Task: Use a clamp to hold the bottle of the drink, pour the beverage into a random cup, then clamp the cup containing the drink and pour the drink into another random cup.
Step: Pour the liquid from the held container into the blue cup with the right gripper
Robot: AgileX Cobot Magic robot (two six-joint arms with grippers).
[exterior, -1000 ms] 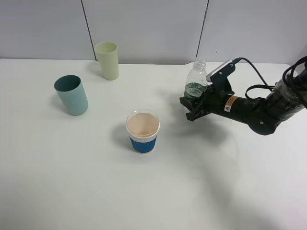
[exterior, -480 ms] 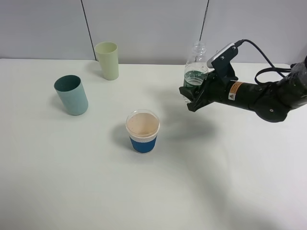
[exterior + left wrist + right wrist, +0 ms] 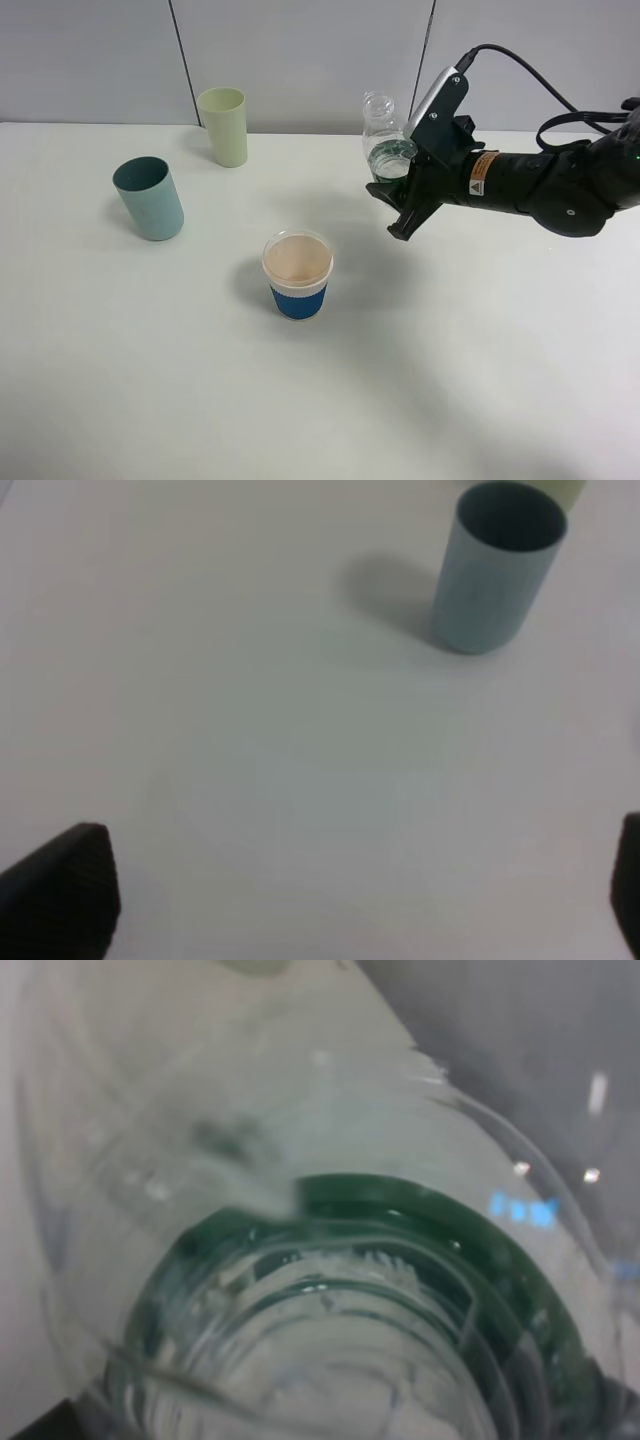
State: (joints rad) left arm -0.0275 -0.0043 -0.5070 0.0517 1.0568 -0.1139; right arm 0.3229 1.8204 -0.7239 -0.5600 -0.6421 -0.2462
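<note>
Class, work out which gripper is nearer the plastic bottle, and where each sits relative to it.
Right. The right gripper is clamped around the bottle. The left gripper lies outside the high view; its camera shows the teal cup, no bottle.

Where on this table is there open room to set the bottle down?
The whole near stretch of the table in front of the blue-sleeved cup is bare, and so is the right side beneath the right gripper holding the bottle. The far left is tighter, with the teal cup and pale green cup.
</note>
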